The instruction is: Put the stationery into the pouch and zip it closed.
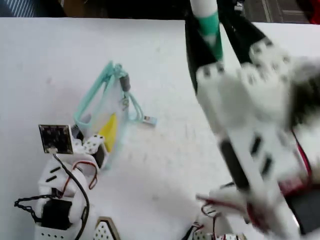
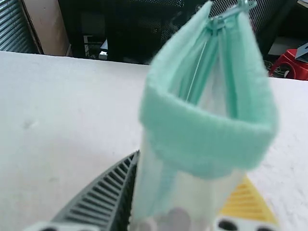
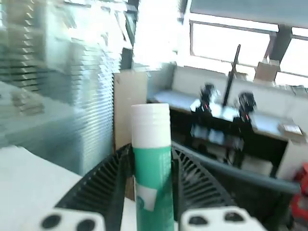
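Observation:
A clear pouch (image 1: 107, 112) with mint-green trim stands on edge on the white table, its zipper open. My left gripper (image 1: 102, 142) is shut on the pouch's near end; in the left wrist view the pouch (image 2: 207, 125) rises between a grey finger (image 2: 108, 197) and a yellow finger (image 2: 245, 204). My right gripper (image 1: 212, 42) is raised high above the table's far side, shut on a green and white glue stick (image 1: 207, 22). In the right wrist view the glue stick (image 3: 153, 163) stands upright between the black fingers (image 3: 103, 185).
A mint cord with a small tag (image 1: 149, 120) trails from the pouch onto the table. The right arm's white body (image 1: 255, 130) looms over the table's right half. The table's far left (image 1: 45, 65) is bare.

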`<state>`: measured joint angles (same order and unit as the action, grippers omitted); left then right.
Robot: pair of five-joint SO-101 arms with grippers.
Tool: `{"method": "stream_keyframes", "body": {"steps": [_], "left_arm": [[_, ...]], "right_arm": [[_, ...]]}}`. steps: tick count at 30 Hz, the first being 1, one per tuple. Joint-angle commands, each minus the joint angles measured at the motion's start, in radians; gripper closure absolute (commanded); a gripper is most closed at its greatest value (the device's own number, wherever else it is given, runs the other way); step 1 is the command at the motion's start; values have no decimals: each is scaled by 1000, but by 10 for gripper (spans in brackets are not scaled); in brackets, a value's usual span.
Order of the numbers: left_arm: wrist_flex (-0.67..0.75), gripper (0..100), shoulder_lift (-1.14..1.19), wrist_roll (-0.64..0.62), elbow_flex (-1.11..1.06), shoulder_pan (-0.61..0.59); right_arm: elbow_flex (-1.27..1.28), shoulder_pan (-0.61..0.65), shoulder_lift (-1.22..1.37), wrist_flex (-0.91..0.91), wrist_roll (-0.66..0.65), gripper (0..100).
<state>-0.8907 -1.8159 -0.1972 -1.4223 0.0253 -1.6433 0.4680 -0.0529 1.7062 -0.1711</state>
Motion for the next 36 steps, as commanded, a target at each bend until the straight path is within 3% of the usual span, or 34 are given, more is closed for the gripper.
{"method": "stream_keyframes", "body": {"steps": [1, 12, 19, 25, 31, 36], "left_arm": [[25, 762, 8, 8, 6, 13], [25, 762, 8, 8, 6, 13], [25, 762, 8, 8, 6, 13], [28, 762, 8, 8, -3, 13], [69, 762, 8, 9, -31, 18], [68, 762, 8, 66, -34, 50]], "right_arm": [[-11, 42, -59, 16, -5, 982], [14, 48, -76, 19, -3, 983], [411, 44, -217, 16, 158, 983], [746, 44, -341, -12, 167, 983], [830, 51, -397, -154, 175, 982], [830, 47, -404, -154, 393, 982]]}}
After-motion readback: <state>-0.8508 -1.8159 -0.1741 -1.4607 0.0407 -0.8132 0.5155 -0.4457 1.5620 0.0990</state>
